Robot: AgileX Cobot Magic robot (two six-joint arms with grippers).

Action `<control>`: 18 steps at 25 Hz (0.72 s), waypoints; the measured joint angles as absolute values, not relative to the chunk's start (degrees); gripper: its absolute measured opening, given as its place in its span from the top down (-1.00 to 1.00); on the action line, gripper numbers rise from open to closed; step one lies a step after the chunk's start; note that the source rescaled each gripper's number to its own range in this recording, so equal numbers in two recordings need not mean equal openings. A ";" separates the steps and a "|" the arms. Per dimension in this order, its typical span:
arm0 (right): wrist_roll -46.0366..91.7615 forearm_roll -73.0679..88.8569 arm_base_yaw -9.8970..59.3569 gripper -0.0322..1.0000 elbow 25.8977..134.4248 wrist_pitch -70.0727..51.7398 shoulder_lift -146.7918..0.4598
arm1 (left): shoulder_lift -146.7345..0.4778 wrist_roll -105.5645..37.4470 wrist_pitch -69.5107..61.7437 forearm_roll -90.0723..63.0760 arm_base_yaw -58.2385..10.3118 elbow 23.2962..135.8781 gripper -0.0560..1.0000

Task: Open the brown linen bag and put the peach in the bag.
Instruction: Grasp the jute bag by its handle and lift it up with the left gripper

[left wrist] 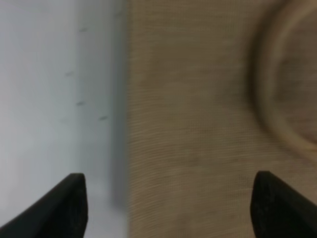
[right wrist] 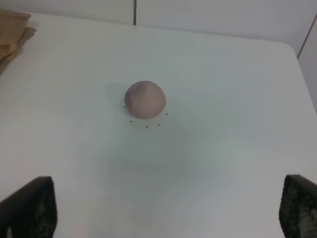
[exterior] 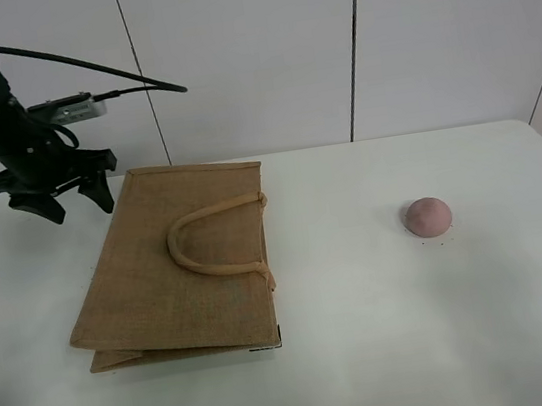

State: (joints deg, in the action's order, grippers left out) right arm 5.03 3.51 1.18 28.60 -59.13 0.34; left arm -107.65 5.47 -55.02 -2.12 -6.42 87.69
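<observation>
Exterior high view: the brown linen bag (exterior: pixel 174 267) is seen lying flat and shut on the white table (exterior: pixel 392 347), with its beige handle (exterior: pixel 214 211) laid on top. The peach (exterior: pixel 427 216) is set well apart from the bag, on the right side of the table.

The left gripper (exterior: pixel 79 205) is held just beside the far left corner of the bag. Its jaws are spread wide apart, and nothing is held in them. In the right wrist view, the right gripper (right wrist: pixel 166 210) is held back from the peach, and its jaws are wide apart too.

The first step, opening the bag, is judged to be in hand but not yet done. Next, the left gripper likely needs to be brought down onto the top layer or the handle, closed on it and lifted, so a mouth is made for the peach.
</observation>
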 joint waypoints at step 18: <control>5.03 3.51 1.18 -1.00 28.60 -59.13 0.34 | -126.63 11.33 -55.08 0.00 -18.18 104.09 -1.00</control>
